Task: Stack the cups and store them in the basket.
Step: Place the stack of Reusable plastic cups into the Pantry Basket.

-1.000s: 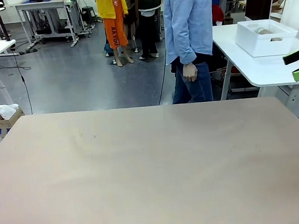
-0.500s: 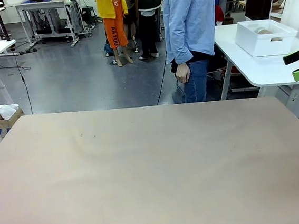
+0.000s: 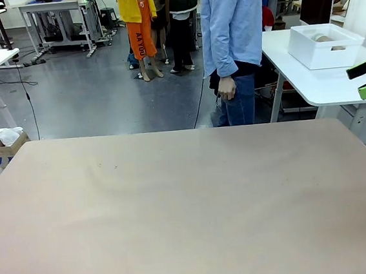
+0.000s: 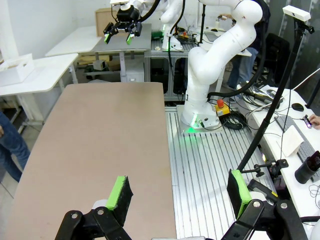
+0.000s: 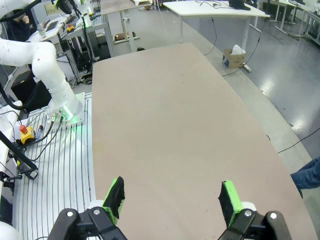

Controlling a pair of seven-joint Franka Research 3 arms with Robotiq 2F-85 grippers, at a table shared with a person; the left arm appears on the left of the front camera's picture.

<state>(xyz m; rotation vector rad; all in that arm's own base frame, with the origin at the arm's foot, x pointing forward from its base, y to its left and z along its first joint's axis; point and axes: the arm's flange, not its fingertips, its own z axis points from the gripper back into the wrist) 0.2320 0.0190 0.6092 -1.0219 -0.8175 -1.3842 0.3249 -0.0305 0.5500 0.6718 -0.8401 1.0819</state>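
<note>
The white basket (image 3: 325, 45) stands on a white side table (image 3: 320, 85) beyond the far right corner of my table, and it also shows in the left wrist view as basket (image 4: 15, 70). Tan rounded shapes (image 3: 323, 37) lie inside it; they look like cups, but I cannot tell how many. My right gripper (image 3: 365, 79) hovers open at the right edge, off the table, with nothing between its green pads. The wrist views confirm the right gripper (image 5: 172, 195) and left gripper (image 4: 179, 190) are open and empty above the bare tabletop.
The wide tan tabletop (image 3: 177, 209) carries nothing. A person in a light blue shirt (image 3: 231, 22) stands past the far edge, one hand (image 3: 226, 89) hanging down. In the left wrist view the right arm's base (image 4: 205, 75) stands on the metal floor beside the table.
The person has shifted slightly and their hanging hand has moved a little to the left. Both grippers are where they were.
</note>
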